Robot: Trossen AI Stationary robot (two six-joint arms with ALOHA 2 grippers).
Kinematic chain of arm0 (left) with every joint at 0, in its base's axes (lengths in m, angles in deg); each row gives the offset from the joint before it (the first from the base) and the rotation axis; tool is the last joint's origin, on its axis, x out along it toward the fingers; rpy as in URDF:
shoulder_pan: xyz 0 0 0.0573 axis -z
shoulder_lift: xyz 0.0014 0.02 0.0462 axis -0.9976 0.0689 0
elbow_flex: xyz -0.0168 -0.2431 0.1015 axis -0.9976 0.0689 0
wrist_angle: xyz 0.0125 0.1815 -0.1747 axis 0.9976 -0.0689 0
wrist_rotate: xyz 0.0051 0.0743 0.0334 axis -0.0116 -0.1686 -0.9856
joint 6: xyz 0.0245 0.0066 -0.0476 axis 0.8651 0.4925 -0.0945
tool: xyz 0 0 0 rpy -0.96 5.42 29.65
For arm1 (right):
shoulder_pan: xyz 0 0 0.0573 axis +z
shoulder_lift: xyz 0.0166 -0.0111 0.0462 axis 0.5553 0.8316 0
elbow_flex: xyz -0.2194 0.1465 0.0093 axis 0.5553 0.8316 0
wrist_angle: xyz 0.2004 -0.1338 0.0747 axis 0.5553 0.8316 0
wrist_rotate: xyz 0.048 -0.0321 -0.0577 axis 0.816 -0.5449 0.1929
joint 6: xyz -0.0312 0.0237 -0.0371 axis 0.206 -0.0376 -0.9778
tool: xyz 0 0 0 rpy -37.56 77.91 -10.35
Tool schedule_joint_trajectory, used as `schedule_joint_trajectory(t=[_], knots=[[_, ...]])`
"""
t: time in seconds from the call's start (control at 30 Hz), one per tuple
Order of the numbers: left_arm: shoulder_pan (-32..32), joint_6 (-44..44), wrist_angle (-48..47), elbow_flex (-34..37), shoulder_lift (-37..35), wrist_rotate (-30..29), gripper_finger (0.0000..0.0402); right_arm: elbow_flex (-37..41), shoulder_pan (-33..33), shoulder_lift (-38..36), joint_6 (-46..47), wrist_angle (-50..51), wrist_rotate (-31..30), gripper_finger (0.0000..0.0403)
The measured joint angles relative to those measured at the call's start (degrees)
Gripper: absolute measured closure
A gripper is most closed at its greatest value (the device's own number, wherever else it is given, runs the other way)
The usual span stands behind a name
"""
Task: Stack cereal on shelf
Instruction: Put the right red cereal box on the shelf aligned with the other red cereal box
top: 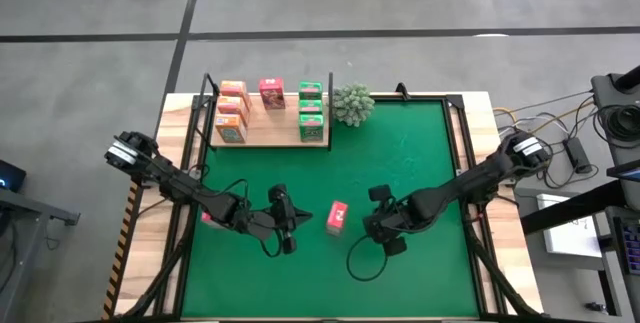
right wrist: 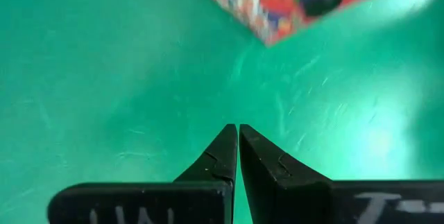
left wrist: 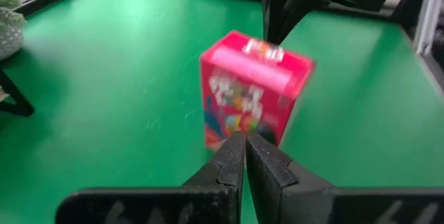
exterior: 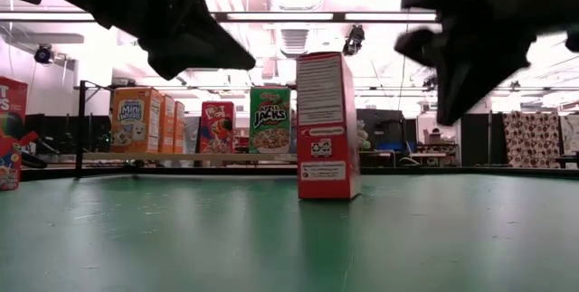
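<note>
A pink-red cereal box [top: 336, 217] [exterior: 326, 125] stands upright on its small end on the green mat, between my two grippers. My left gripper [top: 293, 228] [left wrist: 244, 141] is shut just to the box's left, pointing at it without touching. My right gripper [top: 372, 225] [right wrist: 238, 130] is shut to the box's right, raised above the mat and tipped down, also clear of it. The wooden shelf [top: 270, 138] at the far left carries orange [top: 232, 113], pink-red [top: 271, 93] and green [top: 311, 108] cereal boxes standing in rows.
A bushy grey-green plant [top: 352, 103] stands just right of the shelf. Another cereal box [exterior: 9, 138] stands at the mat's left edge, under my left arm [top: 207, 217]. Black cables loop over the mat near both grippers. Bare mat lies at the right and near side.
</note>
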Motion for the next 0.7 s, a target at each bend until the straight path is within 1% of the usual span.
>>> schedule_joint_trajectory(t=[0.1, 0.23, 0.37, 0.47, 0.53, 0.6, 0.7], knots=[[0.32, -0.55, 2.64, 0.0, 0.0, 0.05, 0.04, -1.32, -0.24, -2.25, -6.1, 0.13, 0.19, 0.0394], [0.94, 0.1, 6.45, 0.0, 0.0, 0.13, 0.04, -3.24, -1.75, -5.18, -13.33, -1.08, 3.55, 0.0394], [1.06, 0.21, 7.3, 0.0, 0.0, 0.15, 0.04, -4.22, -3.87, -7.06, -17.13, -4.98, 6.37, 0.0394], [1.1, 0.21, 7.57, 0.0, 0.0, 0.15, 0.04, -5.44, -6.27, -7.14, -19.8, -4.89, 9.77, 0.0388], [1.17, 0.21, 7.88, 0.0, 0.0, 0.14, 0.04, -6.19, -8.1, -6.78, -21.45, -5.05, 13.84, 0.0375], [1.17, 0.26, 8.26, 0.0, 0.0, 0.15, 0.04, -6.92, -9.71, -6.34, -23.06, -5.3, 17.96, 0.0352], [1.17, 1.46, 8.6, 0.0, 0.0, 0.14, 0.04, -7.48, -11.45, -5.65, -25.29, -7.25, 20.91, 0.0305]])
